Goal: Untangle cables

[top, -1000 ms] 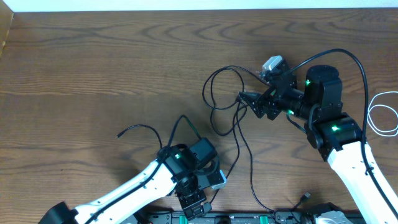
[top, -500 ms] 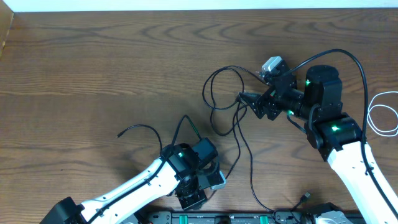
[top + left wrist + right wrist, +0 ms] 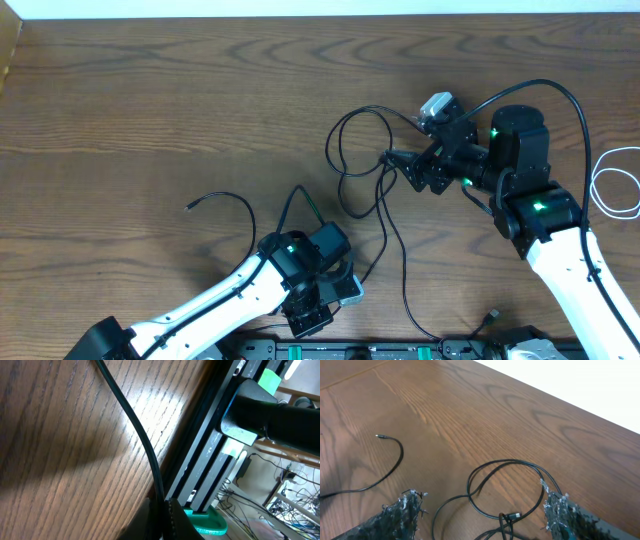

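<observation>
The long black cable lies in loops at mid-table and trails to a free end at the left. My left gripper sits at the table's front edge, shut on the black cable, which runs straight into the closed jaws. My right gripper hovers open over the loops. Between its fingers lie a cable loop and a small plug. The white cable lies coiled at the far right edge, away from both grippers.
A black rail with green clamps runs along the table's front edge, right beside my left gripper. Another small plug lies near the right arm's base. The right arm's own thick cable arcs above it.
My left gripper has shut on the black cable at the front edge. The cable's free end at the left has shifted slightly up. The right arm has not moved.
</observation>
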You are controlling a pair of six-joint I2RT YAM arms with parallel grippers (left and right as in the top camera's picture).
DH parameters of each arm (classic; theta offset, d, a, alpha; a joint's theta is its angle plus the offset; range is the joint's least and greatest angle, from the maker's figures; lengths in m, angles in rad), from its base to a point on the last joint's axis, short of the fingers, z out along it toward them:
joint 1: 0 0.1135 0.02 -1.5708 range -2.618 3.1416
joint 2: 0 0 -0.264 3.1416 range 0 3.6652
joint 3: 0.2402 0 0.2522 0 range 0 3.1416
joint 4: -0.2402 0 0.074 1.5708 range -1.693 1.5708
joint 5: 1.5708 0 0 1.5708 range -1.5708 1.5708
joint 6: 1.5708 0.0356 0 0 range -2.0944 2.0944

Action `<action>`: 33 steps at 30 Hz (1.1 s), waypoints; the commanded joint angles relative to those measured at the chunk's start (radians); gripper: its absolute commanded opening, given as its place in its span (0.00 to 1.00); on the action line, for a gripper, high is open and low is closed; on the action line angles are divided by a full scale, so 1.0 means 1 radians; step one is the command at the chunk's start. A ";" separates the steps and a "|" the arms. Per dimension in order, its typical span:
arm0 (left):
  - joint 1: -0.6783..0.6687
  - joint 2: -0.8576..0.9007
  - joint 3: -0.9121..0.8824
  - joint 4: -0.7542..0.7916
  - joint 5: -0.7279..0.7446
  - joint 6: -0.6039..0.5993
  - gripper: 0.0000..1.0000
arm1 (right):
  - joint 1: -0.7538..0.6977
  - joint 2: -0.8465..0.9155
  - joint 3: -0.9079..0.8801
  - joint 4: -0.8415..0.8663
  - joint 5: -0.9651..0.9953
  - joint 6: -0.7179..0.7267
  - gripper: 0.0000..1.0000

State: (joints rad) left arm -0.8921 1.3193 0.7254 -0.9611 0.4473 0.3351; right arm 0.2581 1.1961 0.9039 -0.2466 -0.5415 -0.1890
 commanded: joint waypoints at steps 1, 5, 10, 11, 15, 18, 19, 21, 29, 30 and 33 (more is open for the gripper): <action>-0.001 0.002 -0.003 0.002 -0.003 -0.024 0.07 | -0.010 0.002 0.007 -0.001 0.016 -0.011 0.78; -0.002 -0.003 0.014 0.018 -0.081 -0.087 0.07 | -0.010 0.002 0.007 -0.001 0.021 -0.011 0.77; -0.001 -0.026 0.111 0.033 -0.142 -0.087 0.07 | -0.010 0.002 0.007 -0.001 0.021 -0.010 0.77; -0.001 -0.032 0.135 0.031 -0.167 -0.087 0.07 | -0.010 0.002 0.007 -0.001 0.021 -0.009 0.77; -0.001 -0.067 0.214 -0.003 -0.355 -0.087 0.07 | -0.010 0.002 0.007 -0.007 0.030 -0.005 0.75; -0.001 -0.114 0.240 -0.005 -0.546 -0.087 0.07 | -0.010 0.002 0.007 -0.017 0.061 0.009 0.76; -0.001 -0.131 0.244 0.003 -0.591 -0.087 0.07 | -0.010 0.002 0.007 -0.019 0.061 0.009 0.76; -0.001 -0.172 0.251 0.028 -0.672 -0.087 0.07 | -0.010 0.002 0.007 -0.023 0.060 0.009 0.77; -0.001 -0.338 0.255 0.321 -0.722 -0.075 0.07 | -0.010 0.002 0.007 -0.023 -0.106 -0.033 0.84; -0.001 -0.356 0.255 0.367 -0.722 -0.061 0.07 | -0.010 0.002 0.007 -0.023 -0.137 -0.046 0.85; -0.001 -0.387 0.255 0.475 -0.715 -0.031 0.07 | -0.008 0.002 0.007 -0.017 -0.206 -0.060 0.88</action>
State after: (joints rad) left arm -0.8921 0.9611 0.9607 -0.5362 -0.2405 0.2680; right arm 0.2581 1.1961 0.9039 -0.2680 -0.6327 -0.2131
